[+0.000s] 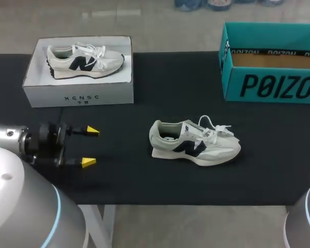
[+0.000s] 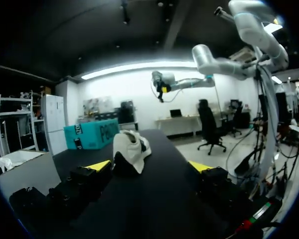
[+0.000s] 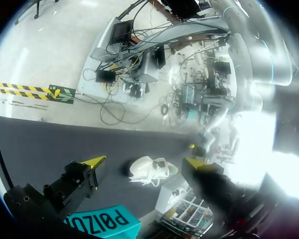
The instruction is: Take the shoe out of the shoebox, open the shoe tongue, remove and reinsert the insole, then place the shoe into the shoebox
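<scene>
A white sneaker (image 1: 195, 143) with a dark logo lies on its sole in the middle of the black table (image 1: 144, 98), toe pointing right and laces loose. My left gripper (image 1: 90, 147) hovers open to its left, well apart from it. In the left wrist view the sneaker's heel (image 2: 131, 152) is straight ahead of the open left gripper (image 2: 149, 167). My right gripper (image 3: 144, 163) is open and holds nothing; the sneaker (image 3: 149, 169) shows small and far off beyond its fingers. In the head view the right arm (image 1: 306, 217) shows only at the lower right corner.
A white shoebox (image 1: 77, 92) at the back left holds a second, matching sneaker (image 1: 85, 60). An empty teal shoebox (image 1: 271, 85) stands open at the back right; it also shows as the teal shoebox (image 2: 92, 134) ahead-left of the left gripper and the teal shoebox (image 3: 102, 221) under the right gripper.
</scene>
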Available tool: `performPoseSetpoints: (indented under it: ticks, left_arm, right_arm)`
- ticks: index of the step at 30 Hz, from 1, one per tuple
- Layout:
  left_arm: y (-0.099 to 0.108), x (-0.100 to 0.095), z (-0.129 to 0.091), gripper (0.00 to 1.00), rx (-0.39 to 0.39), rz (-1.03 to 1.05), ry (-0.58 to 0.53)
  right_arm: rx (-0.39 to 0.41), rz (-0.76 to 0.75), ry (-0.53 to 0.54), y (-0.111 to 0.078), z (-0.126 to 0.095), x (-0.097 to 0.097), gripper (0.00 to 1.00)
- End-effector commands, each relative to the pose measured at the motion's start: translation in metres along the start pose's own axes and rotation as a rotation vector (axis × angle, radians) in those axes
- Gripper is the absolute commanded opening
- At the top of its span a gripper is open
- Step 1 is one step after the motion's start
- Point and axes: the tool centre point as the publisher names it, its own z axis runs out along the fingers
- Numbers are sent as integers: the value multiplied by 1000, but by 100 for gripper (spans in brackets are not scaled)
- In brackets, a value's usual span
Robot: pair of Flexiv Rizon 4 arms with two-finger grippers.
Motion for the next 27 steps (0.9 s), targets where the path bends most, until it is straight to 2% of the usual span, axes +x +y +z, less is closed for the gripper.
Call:
performPoseSetpoints:
  ticks: [1,11,21,27]
  left_arm:
    - [10,-7,23,100,24,14,34]
    - [2,-17,51,100,-37,44,82]
    - [26,-40,79,100,-55,29,24]
    - [37,-51,99,100,-66,17,31]
  right_arm:
    - [363,-1,6,8,1,-2,100]
    - [363,-1,6,8,1,-2,100]
    - [363,-1,6,8,1,-2,100]
    - [363,-1,6,8,1,-2,100]
